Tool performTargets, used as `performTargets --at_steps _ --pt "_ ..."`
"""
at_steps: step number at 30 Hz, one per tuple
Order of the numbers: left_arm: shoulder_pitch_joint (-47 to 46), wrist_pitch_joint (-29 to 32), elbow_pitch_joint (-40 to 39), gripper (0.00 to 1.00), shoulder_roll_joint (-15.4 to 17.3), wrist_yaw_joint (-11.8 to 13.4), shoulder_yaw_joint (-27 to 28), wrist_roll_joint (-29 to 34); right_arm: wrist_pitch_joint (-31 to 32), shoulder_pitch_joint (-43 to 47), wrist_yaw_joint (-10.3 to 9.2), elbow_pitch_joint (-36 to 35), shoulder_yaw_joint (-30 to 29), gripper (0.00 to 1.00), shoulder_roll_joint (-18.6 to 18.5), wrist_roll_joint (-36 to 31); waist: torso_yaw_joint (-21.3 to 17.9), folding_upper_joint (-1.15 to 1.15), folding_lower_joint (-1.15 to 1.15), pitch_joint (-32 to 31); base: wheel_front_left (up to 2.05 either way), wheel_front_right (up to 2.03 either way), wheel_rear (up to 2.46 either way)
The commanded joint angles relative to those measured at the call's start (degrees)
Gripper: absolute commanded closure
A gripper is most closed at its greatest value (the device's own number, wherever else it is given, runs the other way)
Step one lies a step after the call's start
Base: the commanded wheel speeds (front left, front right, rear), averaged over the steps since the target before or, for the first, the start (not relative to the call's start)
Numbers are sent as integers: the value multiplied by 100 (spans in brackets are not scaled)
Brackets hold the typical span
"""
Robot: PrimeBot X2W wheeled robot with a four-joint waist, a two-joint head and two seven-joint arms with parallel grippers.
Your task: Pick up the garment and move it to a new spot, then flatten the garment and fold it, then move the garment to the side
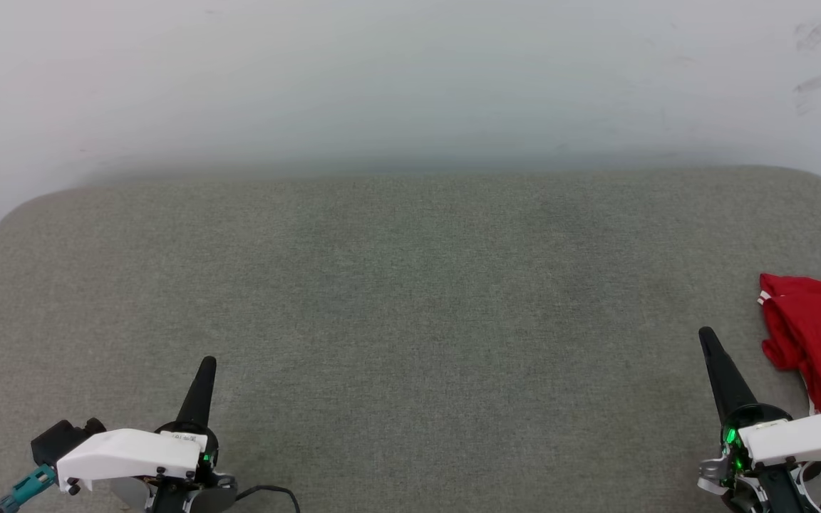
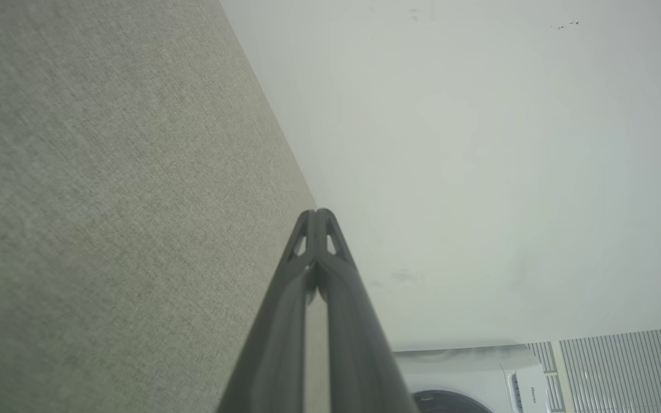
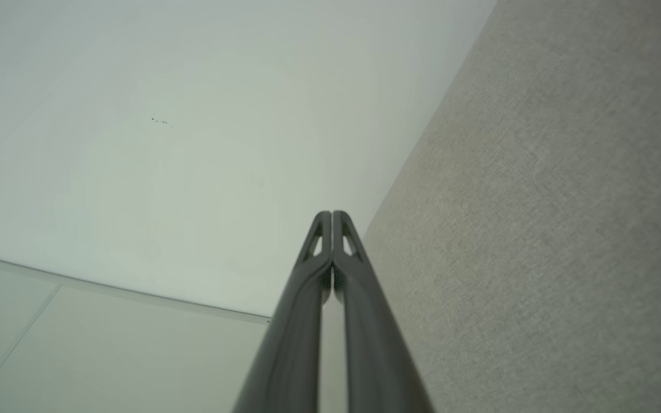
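two grippers: both closed tight with nothing between the fingers. we see the left gripper [image 1: 205,372] low on the left of the head view and the right gripper [image 1: 710,345] low on the right, each over the counter [image 1: 396,285].
garment: we find the red garment [image 1: 820,328] at the far right of the counter, just beside the right gripper but not touching its fingers. the picture's edge cuts it off, so we cannot tell how far it reaches.
lie of the cloth: gathered into a compact heap with soft rolled edges and a bit of white striped trim at its upper left corner. we cannot tell whether it is neatly folded or merely bunched.
stage: this fits a garment lying at the side ready to be picked up, and equally one folded and set aside. we cannot settle which.
handling: we judge it light, limp and not fragile. it would sag and drape from any hold, and its layers may slide apart.
where to hold: if it is to be lifted, we would pinch a thick rolled edge or a seam rather than the smooth middle. two holds set well apart would keep it from bunching.
risk: we judge a pinch might catch only the top layer.
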Motion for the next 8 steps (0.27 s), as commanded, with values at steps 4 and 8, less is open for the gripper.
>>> performTargets --at_steps 4,8 --pt "-124 62 1 100 -48 -87 102 -198 5 -141 -1 39 -27 100 -22 264 13 0 -1 5 0 0 0" --pt "-155 123 26 100 -111 -149 186 -383 19 -184 -1 95 -44 100 -17 503 29 0 -1 12 0 0 0"
